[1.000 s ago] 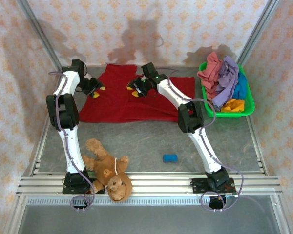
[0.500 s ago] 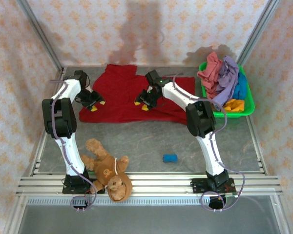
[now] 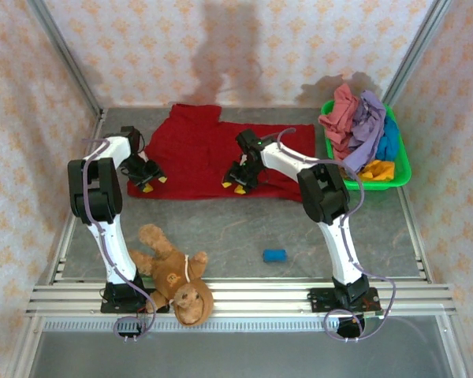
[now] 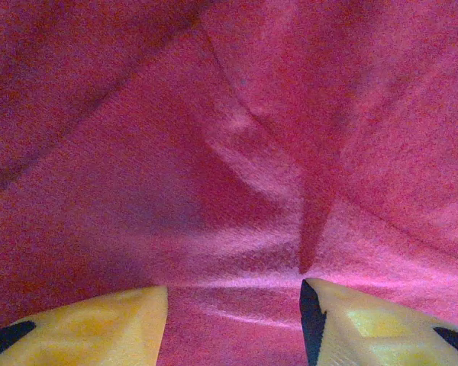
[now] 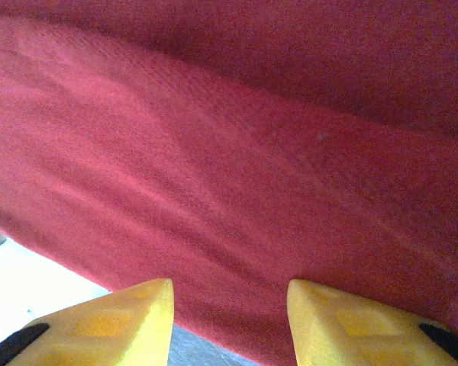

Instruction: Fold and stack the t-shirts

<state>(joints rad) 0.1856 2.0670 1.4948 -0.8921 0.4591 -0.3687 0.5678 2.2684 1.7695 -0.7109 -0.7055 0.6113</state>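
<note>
the dark red t-shirt (image 3: 197,153) lies spread flat, a little wrinkled; the other t-shirts (image 3: 361,130) are heaped in the green basket (image 3: 404,168) just right of it. the left gripper (image 3: 147,183) is at the shirt's near left corner, the right gripper (image 3: 238,183) at its near edge, both with yellow fingers spread and pinching nothing. the cloth is soft and limp with a thin hem, so i think a finger may catch one layer only, and the fold would come crooked.
</note>
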